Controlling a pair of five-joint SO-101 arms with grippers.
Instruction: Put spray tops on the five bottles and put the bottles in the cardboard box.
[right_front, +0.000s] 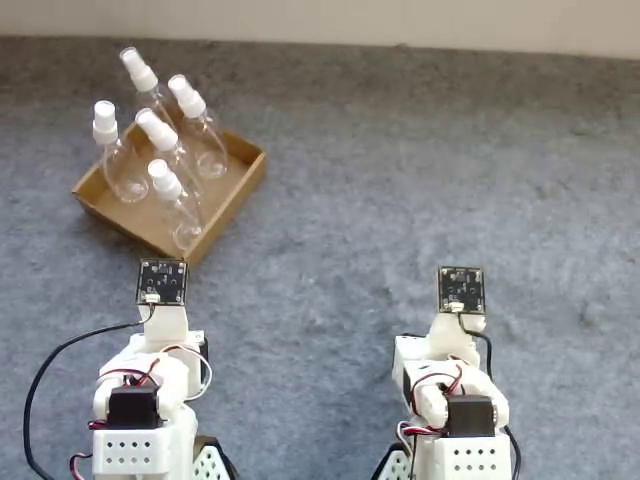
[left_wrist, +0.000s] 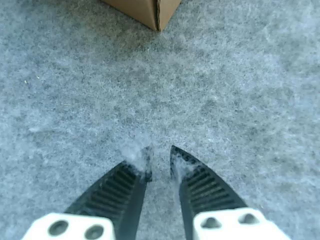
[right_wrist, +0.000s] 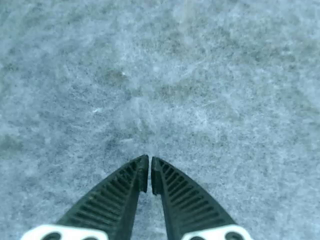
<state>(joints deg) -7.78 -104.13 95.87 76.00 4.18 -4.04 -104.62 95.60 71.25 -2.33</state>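
Risk: bottles (right_front: 176, 205) crowd the box (right_front: 125, 222), so a nudge could tip one out. Left gripper (left_wrist: 160, 162) jaws slightly apart, right gripper (right_wrist: 150, 166) jaws pressed together.

The left arm (right_front: 140, 400) and right arm (right_front: 452, 405) are white printed plastic with black servo blocks, each topped by a square black camera board (right_front: 162, 281). Thin red and white wires (right_front: 150, 378) loop over them (a black cable (right_front: 38, 395) trails beside the left). The left hand (left_wrist: 159, 162) and right hand (right_wrist: 150, 175) have black ribbed fingers (left_wrist: 120, 190) tapering to points, set in white bases with round screw holes.
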